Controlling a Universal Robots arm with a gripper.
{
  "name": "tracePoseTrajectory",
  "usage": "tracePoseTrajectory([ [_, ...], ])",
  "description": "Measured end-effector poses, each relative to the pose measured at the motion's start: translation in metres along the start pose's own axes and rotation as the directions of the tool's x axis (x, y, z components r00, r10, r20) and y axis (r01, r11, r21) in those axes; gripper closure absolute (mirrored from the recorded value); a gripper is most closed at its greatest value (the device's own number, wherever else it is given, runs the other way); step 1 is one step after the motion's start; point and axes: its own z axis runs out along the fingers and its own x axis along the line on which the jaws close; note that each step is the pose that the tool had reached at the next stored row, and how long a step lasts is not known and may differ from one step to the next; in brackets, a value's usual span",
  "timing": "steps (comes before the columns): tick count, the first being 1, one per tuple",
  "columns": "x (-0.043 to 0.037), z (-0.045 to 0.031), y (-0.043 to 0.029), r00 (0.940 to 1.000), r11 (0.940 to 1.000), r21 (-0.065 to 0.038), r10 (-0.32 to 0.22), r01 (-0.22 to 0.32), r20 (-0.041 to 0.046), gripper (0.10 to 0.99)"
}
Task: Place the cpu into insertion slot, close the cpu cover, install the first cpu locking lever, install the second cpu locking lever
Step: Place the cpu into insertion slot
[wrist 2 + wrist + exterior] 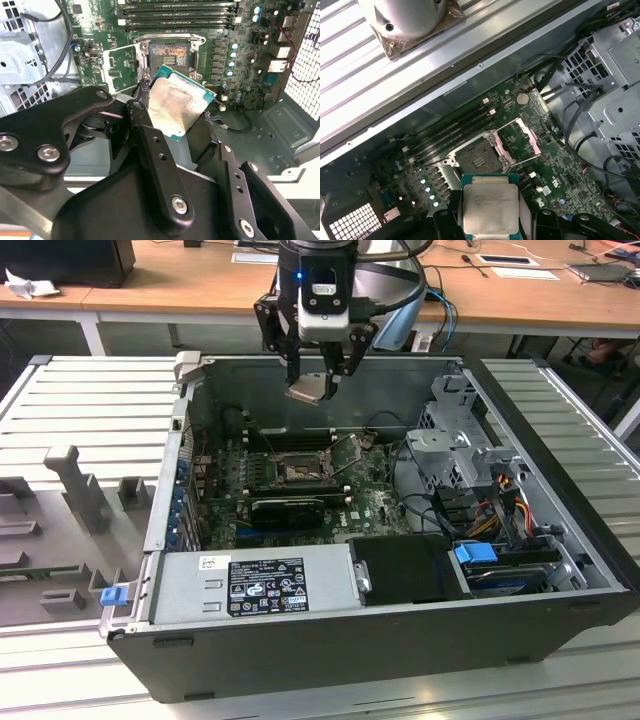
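While it hangs above the insertion slot, the hand clamps the cpu; the cpu cover stands open.

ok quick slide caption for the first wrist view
Gripper holds the cpu above the empty insertion slot on the motherboard, the cpu cover swung open.

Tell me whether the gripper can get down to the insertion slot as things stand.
Probably yes: the gripper, holding the cpu, hangs above the bare insertion slot; the cpu cover is swung open, nothing between.
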Motion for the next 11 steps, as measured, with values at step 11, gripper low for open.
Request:
tracePoseTrajectory([
  [11,-0.0001,0.0026,-0.0002,0.9929,0.9930,-0.002,0.118,-0.118,0.0106,0.545],
])
